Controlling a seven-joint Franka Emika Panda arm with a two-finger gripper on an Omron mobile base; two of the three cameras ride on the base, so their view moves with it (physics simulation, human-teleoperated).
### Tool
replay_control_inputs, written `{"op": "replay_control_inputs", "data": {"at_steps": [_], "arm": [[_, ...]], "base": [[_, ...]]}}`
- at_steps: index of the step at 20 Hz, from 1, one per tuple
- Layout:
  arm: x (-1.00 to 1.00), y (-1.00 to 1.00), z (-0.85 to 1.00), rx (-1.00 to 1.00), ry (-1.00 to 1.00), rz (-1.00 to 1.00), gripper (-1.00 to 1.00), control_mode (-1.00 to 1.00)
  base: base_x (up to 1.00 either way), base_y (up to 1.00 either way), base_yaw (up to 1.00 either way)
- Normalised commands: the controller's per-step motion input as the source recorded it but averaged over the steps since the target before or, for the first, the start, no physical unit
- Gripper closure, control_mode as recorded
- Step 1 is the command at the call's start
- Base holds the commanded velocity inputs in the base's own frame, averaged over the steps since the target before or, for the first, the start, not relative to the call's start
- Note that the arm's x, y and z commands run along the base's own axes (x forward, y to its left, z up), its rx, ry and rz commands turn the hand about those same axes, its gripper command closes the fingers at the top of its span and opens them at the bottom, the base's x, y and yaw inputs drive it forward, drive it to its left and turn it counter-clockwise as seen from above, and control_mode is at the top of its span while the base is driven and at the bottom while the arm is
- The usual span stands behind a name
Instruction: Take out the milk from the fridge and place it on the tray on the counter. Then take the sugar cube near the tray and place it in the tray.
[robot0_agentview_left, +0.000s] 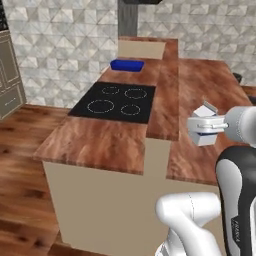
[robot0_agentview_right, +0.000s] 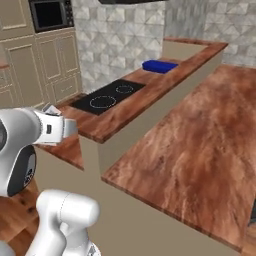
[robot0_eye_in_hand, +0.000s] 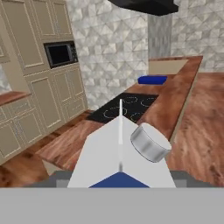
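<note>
My gripper (robot0_agentview_left: 204, 126) is clamped on the small white gable-topped milk carton (robot0_agentview_left: 205, 111), well apart from the deep blue rectangular tray (robot0_agentview_left: 127, 65) on the reddish-brown wood-grain counter (robot0_agentview_left: 95, 142).

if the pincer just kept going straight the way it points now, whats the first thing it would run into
The pincer, shut on the milk, points along the counter toward the stovetop and blue tray. The way looks free for a stretch; the stovetop end of the counter seems first, though depth is unclear.

no readable text, faint illegible marking on the robot arm (robot0_agentview_left: 239, 225)
</note>
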Motion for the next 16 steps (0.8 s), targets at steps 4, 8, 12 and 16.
{"op": "replay_control_inputs", "data": {"at_steps": [4,8,12,16], "arm": [[0.00,0.00,0.00,0.00,0.00,0.00,1.00,1.00],[0.00,0.00,0.00,0.00,0.00,0.00,1.00,1.00],[0.00,0.00,0.00,0.00,0.00,0.00,1.00,1.00],[0.00,0.00,0.00,0.00,0.00,0.00,1.00,1.00]], "base": [[0.86,0.25,-0.14],[0.81,0.83,-0.19],[0.67,1.00,-0.20],[0.34,1.00,-0.13]]}}
